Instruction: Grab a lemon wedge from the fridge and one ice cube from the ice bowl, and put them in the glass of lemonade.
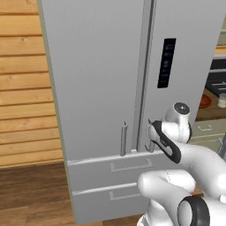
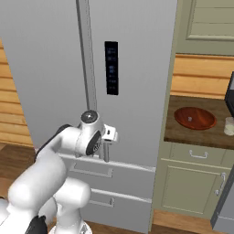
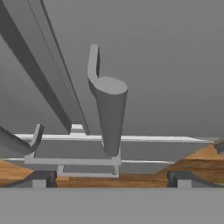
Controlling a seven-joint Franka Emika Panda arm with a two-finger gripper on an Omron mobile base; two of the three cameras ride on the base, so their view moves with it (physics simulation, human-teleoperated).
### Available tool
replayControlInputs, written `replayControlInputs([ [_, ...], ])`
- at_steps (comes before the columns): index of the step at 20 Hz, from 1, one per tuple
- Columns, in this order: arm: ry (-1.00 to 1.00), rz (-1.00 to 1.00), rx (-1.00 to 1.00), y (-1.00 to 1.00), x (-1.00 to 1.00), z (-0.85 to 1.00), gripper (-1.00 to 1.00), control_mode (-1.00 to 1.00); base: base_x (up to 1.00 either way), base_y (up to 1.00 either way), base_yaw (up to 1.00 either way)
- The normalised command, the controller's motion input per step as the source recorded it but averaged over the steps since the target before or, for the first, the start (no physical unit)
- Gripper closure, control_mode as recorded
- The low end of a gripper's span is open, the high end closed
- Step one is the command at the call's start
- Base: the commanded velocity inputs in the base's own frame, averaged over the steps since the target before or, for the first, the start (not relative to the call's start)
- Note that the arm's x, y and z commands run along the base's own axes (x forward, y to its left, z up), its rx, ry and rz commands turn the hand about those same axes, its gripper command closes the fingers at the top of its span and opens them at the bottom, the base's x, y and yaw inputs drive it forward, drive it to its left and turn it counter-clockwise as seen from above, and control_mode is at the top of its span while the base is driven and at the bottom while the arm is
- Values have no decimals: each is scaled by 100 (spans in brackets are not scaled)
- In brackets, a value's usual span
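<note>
Fridge (image 1: 101, 66): tall grey double doors shut, black panel, vertical bar handles.

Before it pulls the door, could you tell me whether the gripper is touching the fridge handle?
Apart: in the hand view the gripper is open, with the handle between and beyond its fingertips.

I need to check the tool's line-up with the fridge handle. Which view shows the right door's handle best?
The hand view: the handle fills the centre, between the open tool tips. The left base view shows its lower end beside the wrist. In the right base view the arm covers most of it.
</note>
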Motion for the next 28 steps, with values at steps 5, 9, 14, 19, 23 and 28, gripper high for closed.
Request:
replayControlInputs([
  [5,0,0,0,0,36,-48,-100,-100,0,0,0],
  [9,-10,0,0,8,1,-69,-100,-100,0,0,0],
  [14,-11,0,0,1,61,-35,-100,-100,0,0,0],
  [19,-3,0,0,0,56,-12,-100,-100,0,0,0],
  [23,-1,0,0,0,11,-2,100,-100,0,0,0],
  [28,0,0,0,-2,0,0,100,-100,0,0,0],
])
